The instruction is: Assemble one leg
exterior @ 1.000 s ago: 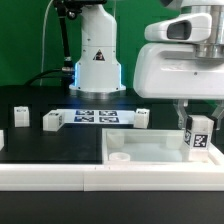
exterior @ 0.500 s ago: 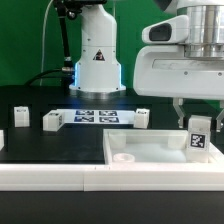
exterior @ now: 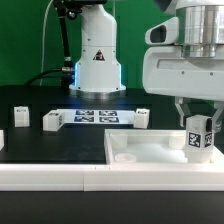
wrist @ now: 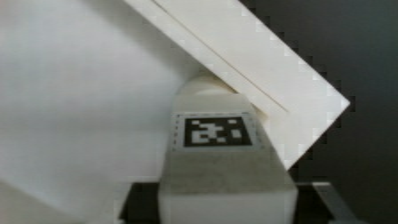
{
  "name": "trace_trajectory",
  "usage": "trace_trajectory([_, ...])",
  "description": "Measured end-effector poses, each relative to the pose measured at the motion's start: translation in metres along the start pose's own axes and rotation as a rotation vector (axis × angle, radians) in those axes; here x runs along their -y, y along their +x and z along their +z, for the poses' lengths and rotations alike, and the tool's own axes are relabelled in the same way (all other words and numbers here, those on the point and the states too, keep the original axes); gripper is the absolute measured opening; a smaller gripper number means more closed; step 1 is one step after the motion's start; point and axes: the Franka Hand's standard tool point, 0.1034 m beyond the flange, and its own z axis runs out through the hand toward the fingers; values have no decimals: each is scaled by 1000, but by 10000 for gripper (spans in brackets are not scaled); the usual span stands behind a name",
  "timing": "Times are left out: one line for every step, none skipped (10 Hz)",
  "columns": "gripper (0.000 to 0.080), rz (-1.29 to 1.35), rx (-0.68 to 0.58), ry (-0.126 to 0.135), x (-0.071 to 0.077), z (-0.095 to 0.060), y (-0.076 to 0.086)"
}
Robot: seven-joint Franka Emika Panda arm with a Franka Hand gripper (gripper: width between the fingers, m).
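My gripper (exterior: 197,128) is shut on a leg (exterior: 198,135), a small white block with a black-and-white tag facing the camera. It holds the leg upright over the right end of the large flat white panel (exterior: 150,147). In the wrist view the leg (wrist: 221,150) fills the space between the two dark fingers (wrist: 146,200), with the panel's corner (wrist: 107,90) behind it. A round socket (exterior: 122,157) shows at the panel's left end. Whether the leg's lower end touches the panel cannot be told.
Four more loose legs (exterior: 52,121), (exterior: 18,115), (exterior: 143,118) stand on the black table. The marker board (exterior: 97,116) lies at the back in front of the robot base (exterior: 97,60). A white rail (exterior: 50,175) runs along the front.
My gripper and the held leg have turned a lot in place; the leg stays in the grip.
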Motion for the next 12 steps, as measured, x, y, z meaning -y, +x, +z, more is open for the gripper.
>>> trace_trajectory([291,108,5,3,0,0,0])
trace_trajectory([291,174,9,3,0,0,-1])
trace_trajectory([291,290,16,4,-1,0,-1])
trace_trajectory([291,385,25,4,-1,0,-2])
trace_trajectory([291,516,24,-1,0,0,-3])
trace_trajectory([291,596,24,-2,0,0,-3])
trace_trajectory([291,672,36,2,0,1,-3])
trace_trajectory([291,700,44,4,0,1,-3])
trace_trajectory([291,743,49,5,0,0,-3])
trace_trajectory([372,739,49,5,0,1,-3])
trace_trajectory([372,736,49,5,0,1,-3])
trace_trajectory([508,736,49,4,0,1,-3])
